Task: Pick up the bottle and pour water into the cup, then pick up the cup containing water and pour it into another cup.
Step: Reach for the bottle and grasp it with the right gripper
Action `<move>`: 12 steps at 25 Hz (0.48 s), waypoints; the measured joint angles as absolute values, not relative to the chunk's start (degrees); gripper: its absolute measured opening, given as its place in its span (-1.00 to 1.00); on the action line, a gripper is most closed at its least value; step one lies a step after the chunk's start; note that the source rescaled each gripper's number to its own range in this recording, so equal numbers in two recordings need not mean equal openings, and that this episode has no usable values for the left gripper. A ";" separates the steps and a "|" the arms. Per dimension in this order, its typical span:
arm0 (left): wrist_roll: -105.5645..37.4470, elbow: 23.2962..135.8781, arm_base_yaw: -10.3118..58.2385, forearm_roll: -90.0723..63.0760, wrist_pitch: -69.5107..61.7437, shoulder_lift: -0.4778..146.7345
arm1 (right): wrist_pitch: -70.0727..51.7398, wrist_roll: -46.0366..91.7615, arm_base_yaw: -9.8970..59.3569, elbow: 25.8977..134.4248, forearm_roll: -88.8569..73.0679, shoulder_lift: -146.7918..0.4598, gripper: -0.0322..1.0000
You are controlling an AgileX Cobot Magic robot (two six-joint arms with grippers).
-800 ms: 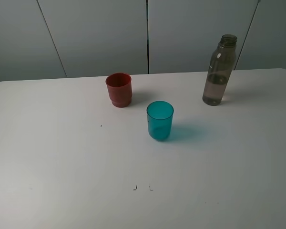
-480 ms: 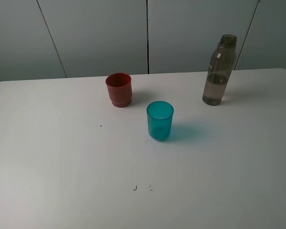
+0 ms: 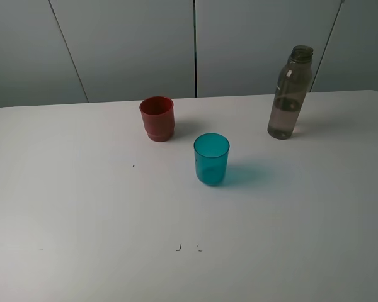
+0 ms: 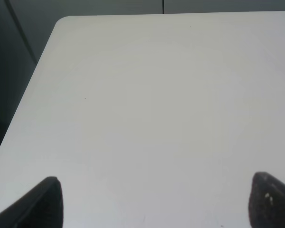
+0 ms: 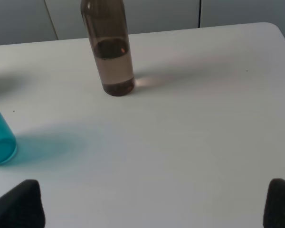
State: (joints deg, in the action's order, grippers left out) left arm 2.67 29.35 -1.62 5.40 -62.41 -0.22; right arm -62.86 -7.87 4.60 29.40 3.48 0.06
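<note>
While left fingers (image 4: pixel 42 207) and right fingers (image 5: pixel 18 207) gape empty, one bottle (image 3: pixel 290 94), one teal cup (image 3: pixel 211 161), one red cup (image 3: pixel 157 119) stand.

All upright on table (image 3: pixel 82 220). Cup (image 3: pixel 211 158) mid-table. Other cup (image 3: pixel 157 117) behind-left of cup, apart. Bottle (image 3: pixel 290 93) behind-right of cup, farther off, near back edge.

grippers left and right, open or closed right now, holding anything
Left gripper: open, holding nothing.
Right gripper: open, holding nothing; the bottle stands apart from it, untouched.
</note>
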 joint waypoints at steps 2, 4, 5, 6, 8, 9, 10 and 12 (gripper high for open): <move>2.67 29.35 -1.62 5.40 -62.41 -0.22 | -62.86 -7.87 4.60 29.40 3.48 0.06 0.99; 2.67 29.35 -1.62 5.40 -62.41 -0.22 | -62.86 -7.87 4.60 29.40 3.48 0.06 0.99; 2.67 29.35 -1.62 5.40 -62.41 -0.22 | -62.86 -7.87 4.60 29.40 3.48 0.06 0.99; 2.67 29.35 -1.62 5.40 -62.41 -0.22 | -62.86 -7.87 4.60 29.40 3.48 0.06 0.99; 2.67 29.35 -1.62 5.40 -62.41 -0.22 | -62.86 -7.87 4.60 29.40 3.48 0.06 0.99; 2.67 29.35 -1.62 5.40 -62.41 -0.22 | -62.86 -7.87 4.60 29.40 3.48 0.06 0.99; 2.67 29.35 -1.62 5.40 -62.41 -0.22 | -62.86 -7.87 4.60 29.40 3.48 0.06 0.99; 2.67 29.35 -1.62 5.40 -62.41 -0.22 | -62.86 -7.87 4.60 29.40 3.48 0.06 0.99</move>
State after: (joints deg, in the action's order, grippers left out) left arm 2.67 29.35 -1.62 5.40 -62.41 -0.22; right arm -62.86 -7.87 4.60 29.40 3.48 0.06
